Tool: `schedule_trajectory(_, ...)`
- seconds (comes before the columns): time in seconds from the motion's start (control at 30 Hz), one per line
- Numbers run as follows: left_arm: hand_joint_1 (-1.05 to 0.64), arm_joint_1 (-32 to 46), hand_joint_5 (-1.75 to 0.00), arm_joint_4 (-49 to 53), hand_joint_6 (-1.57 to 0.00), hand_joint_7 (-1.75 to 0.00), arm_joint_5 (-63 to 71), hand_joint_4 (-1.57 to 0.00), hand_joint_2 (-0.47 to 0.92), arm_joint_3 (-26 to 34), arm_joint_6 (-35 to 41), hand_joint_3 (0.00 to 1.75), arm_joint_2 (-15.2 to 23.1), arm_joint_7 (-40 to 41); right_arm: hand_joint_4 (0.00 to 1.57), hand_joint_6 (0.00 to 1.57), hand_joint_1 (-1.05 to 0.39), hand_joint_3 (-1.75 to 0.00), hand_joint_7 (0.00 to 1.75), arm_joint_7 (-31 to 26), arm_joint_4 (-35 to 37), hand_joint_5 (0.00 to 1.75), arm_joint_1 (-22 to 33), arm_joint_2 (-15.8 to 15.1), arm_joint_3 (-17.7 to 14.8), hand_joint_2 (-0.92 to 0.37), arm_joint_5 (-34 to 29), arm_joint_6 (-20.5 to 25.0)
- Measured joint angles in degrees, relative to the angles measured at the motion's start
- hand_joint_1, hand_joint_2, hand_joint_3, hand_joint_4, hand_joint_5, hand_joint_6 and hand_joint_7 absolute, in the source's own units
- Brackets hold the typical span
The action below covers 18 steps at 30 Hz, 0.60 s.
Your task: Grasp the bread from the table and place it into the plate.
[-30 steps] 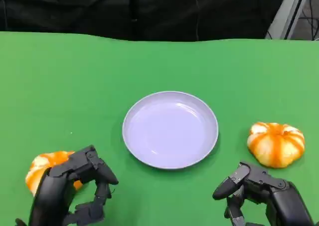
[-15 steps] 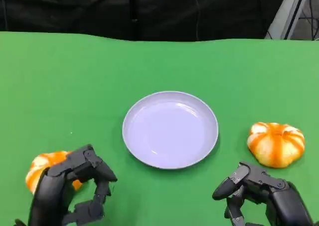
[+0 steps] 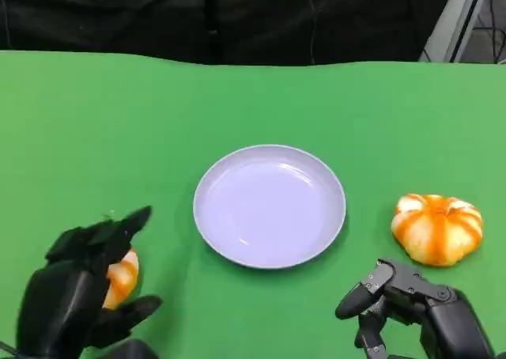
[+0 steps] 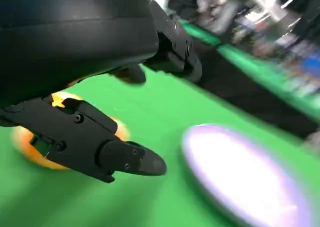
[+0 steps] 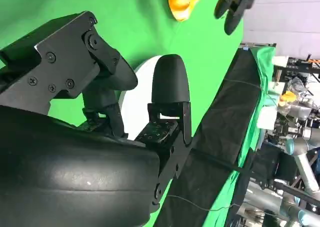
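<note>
Since one second ago, left hand (image 3: 75, 296) has shifted toward the near left edge and now sits over the left bread (image 3: 121, 277), covering most of it; before, the hand stood to the bread's right with more of the roll exposed. Fingers are spread, one above the bread and one below it; actual contact cannot be confirmed. In the left wrist view the bread (image 4: 30, 144) lies behind the open fingers (image 4: 107, 154) on the green counter (image 3: 237, 98). Right hand (image 3: 411, 307) is unchanged at the near right edge, fingers curled loosely, holding nothing. Second bread (image 3: 437, 228) lies on the counter just beyond the right hand, apart from it. Plate (image 3: 269, 205) sits mid-counter between the two breads, nothing in it.
</note>
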Motion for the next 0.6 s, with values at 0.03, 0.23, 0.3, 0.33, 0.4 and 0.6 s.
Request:
schedule_trajectory(0.03,-0.48,0.2,0.0,-0.8,-0.05,-0.02,1.0,0.0,0.92,-0.6,2.0,0.11,0.3,-0.2,0.67,0.72,0.05,-1.26,1.35,0.0,0.0,1.63,0.0,0.0,0.0,-0.45,0.0,0.0)
schedule_trajectory(0.23,-0.57,-0.2,0.0,-2.7,-0.07,-0.03,8.2,0.0,0.92,-5.4,12.1,0.11,3.5,-1.9,0.67,0.72,0.06,-1.26,1.35,-0.1,0.0,1.65,0.1,0.0,0.2,-0.47,0.0,0.0)
schedule_trajectory(0.3,-0.6,-2.0,0.0,-2.4,-0.09,-0.03,12.1,0.0,0.92,-7.4,17.6,0.13,4.6,-5.3,0.67,0.72,0.05,-1.27,1.36,-0.2,0.1,1.65,0.0,0.2,0.3,-0.46,0.0,0.1)
schedule_trajectory(0.33,-0.6,-3.4,0.0,-1.9,-0.1,-0.03,13.5,-0.01,0.92,-8.3,20.3,0.14,5.1,-7.4,0.68,0.72,0.05,-1.27,1.36,-0.3,0.3,1.65,-0.1,0.2,0.3,-0.45,-0.2,0.0)
schedule_trajectory(0.4,-0.6,-6.2,-0.01,-0.1,-0.11,-0.04,15.3,-0.02,0.92,-9.8,25.1,0.14,6.0,-11.1,0.68,0.73,0.04,-1.27,1.36,-0.5,0.8,1.64,-0.4,0.3,0.6,-0.45,-0.2,-0.2)
schedule_trajectory(0.6,-0.53,-13.6,-0.15,7.1,-0.31,-0.1,14.2,-0.29,0.92,-13.1,32.8,0.18,7.8,-19.0,0.69,0.73,0.06,-1.31,1.36,-0.8,2.4,1.65,-1.5,0.5,0.7,-0.43,-0.2,-0.4)
